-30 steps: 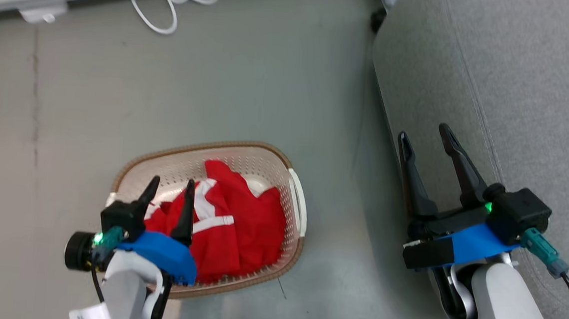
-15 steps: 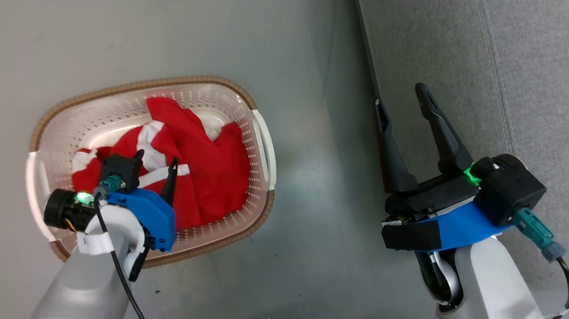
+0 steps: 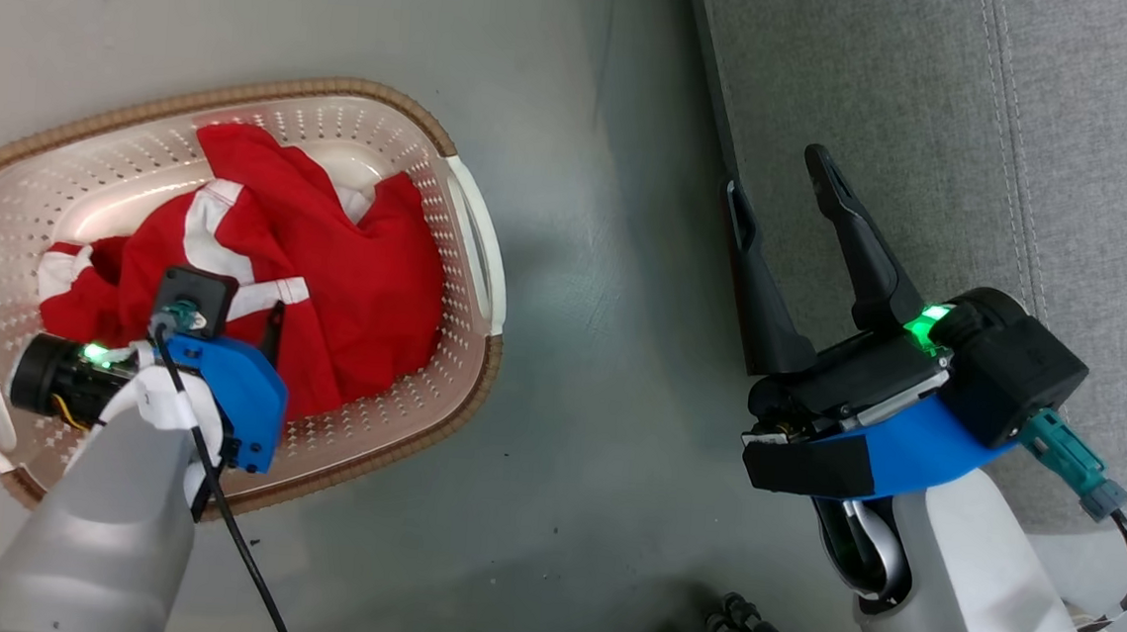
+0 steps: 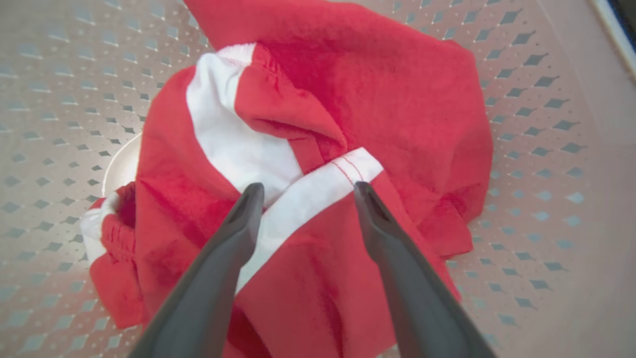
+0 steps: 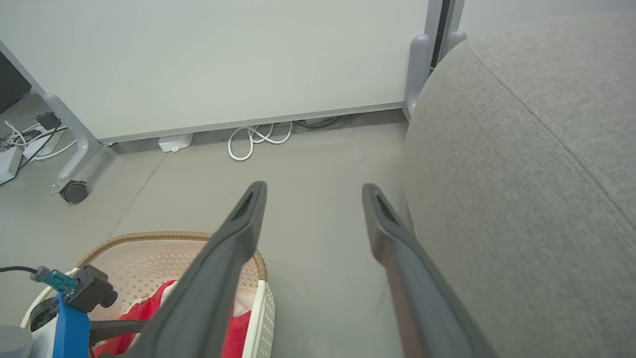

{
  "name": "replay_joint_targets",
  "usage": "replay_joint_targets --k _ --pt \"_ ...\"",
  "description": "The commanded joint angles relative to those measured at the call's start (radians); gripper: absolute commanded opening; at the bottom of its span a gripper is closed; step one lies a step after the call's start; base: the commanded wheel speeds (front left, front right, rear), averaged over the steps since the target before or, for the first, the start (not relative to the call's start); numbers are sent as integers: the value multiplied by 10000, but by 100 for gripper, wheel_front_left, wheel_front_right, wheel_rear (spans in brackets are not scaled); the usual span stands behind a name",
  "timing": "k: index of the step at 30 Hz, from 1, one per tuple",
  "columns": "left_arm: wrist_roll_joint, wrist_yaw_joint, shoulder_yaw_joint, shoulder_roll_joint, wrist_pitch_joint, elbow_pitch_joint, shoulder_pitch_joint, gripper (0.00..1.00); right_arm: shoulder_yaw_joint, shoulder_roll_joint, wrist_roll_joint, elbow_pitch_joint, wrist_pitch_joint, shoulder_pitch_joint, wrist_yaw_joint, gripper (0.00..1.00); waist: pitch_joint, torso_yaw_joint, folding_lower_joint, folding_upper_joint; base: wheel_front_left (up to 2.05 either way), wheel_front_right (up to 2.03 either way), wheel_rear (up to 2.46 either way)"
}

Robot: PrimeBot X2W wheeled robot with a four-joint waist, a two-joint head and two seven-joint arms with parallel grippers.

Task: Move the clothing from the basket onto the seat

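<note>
L hand (image 4: 305, 191) wide open, tips straddling white stripe (image 4: 318, 186) of clothing (image 4: 397, 99), heaped mid-basket (image 3: 271, 97). Sink deeper, pinch a thick fold. R hand (image 3: 777, 175) wide, empty, at seat (image 3: 935, 104) edge.

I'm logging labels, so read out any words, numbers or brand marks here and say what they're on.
None can be read.
The white tag on the left arm shows no legible print, and the pale label on the base of the basket is mostly hidden under the clothing.
</note>
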Motion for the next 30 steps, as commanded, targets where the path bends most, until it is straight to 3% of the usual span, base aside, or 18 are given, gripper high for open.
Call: replay_joint_targets --k 1,6,22,23,25,30 --pt "62 161 -61 117 73 111 -304 100 15 -16 50 -102 -62 -107 3 100 181 -86 -1 0 0 0 0" --pt "71 396 -123 219 273 368 -612 100 101 -16 149 -286 -63 -115 1 100 441 -173 -1 0 0 0 0" --pt "-410 81 -275 93 2343 752 -728 100 249 -16 413 -433 -65 -205 1 100 660 -218 -1 0 0 0 0" --pt "-439 71 -289 100 2373 756 -691 72 223 -16 408 -429 -65 -203 3 100 665 -212 -1 0 0 0 0" --pt "-459 60 -338 108 2408 759 -680 0 184 -16 400 -410 -65 -203 1 100 664 -200 -1 0 0 0 0" --pt "-552 51 -406 49 2388 770 -687 0 158 -16 391 -403 -65 -225 3 100 623 -185 -1 0 0 0 0"
